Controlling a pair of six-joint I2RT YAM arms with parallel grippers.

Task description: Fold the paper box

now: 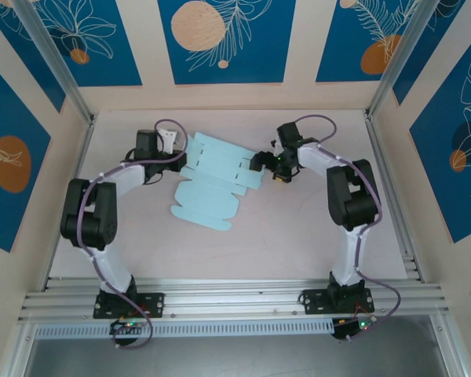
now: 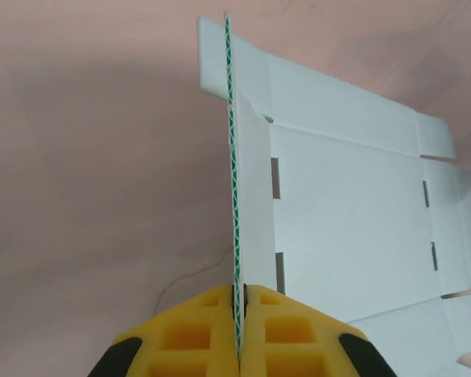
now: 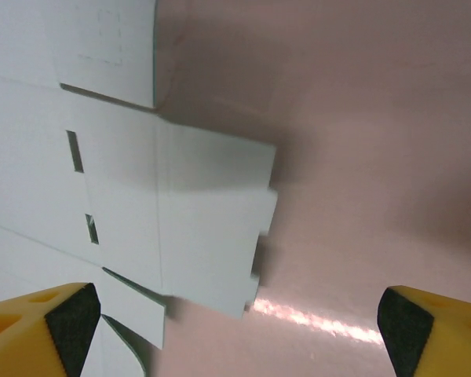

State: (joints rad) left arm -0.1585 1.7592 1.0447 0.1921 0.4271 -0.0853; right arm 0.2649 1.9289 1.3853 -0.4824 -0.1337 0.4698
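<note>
The paper box point(image 1: 212, 177) is a flat pale-blue die-cut sheet lying mid-table between the two arms. My left gripper point(image 1: 180, 162) is shut on the sheet's left side flap. In the left wrist view that flap point(image 2: 247, 196) stands upright, seen edge on, pinched between the yellow fingers point(image 2: 196, 334), and the rest of the sheet point(image 2: 353, 204) lies flat to the right. My right gripper point(image 1: 261, 162) hovers open over the sheet's right edge. In the right wrist view the notched right flap point(image 3: 208, 228) lies below, between the wide-apart fingertips point(image 3: 71, 322), untouched.
The pinkish table point(image 1: 298, 236) spreads bare in front of the sheet. Aluminium rails point(image 1: 235, 302) run along the near edge by the arm bases, and upright posts point(image 1: 388, 71) and blue-patterned walls close in the sides and back.
</note>
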